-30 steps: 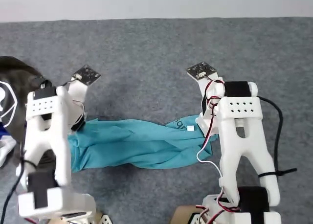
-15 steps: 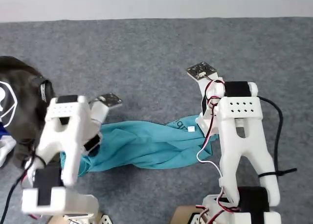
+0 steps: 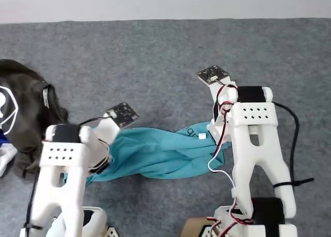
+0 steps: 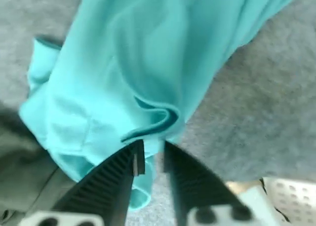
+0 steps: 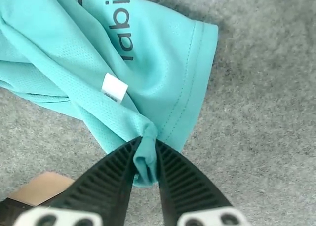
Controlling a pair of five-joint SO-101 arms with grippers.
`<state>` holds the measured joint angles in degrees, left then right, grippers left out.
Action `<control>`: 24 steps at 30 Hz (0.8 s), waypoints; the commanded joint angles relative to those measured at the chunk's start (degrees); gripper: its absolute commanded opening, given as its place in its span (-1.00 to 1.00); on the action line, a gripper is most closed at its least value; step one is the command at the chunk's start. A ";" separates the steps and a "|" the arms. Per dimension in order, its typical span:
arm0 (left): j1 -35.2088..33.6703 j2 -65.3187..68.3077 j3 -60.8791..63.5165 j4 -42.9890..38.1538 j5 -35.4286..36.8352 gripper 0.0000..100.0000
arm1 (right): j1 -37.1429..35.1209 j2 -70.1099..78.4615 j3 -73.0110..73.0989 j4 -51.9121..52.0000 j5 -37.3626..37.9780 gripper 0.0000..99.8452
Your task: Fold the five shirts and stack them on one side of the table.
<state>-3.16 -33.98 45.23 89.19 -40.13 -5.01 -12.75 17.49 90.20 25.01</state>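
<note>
Your teal shirt (image 3: 155,154) lies bunched in a long band across the grey tabletop (image 3: 155,56), toward the near edge, running from one arm to the other. Your right gripper (image 5: 145,159) is clenched on the shirt's right end, with a small tuck of the hemmed fabric pinched between its black fingers (image 5: 111,176). A white tag (image 5: 114,88) shows on the cloth just beyond that pinch. Your left gripper (image 4: 150,154) sits at the shirt's left end with its jaws nearly together, and a fold of teal hem lies just beyond their tips, so it is not grasping the shirt. The cloth there is heaped and creased. A heap of dark shirts (image 3: 20,118) rests at the tabletop's left edge, just beside the left arm.
</note>
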 commanded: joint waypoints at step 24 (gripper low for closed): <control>-2.99 -1.67 11.21 -14.07 -0.44 -0.74 | 0.48 -2.86 -0.44 0.04 -0.79 -0.98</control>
<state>-5.98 -34.15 56.66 75.91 -39.87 -5.01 -12.75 17.49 90.20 24.66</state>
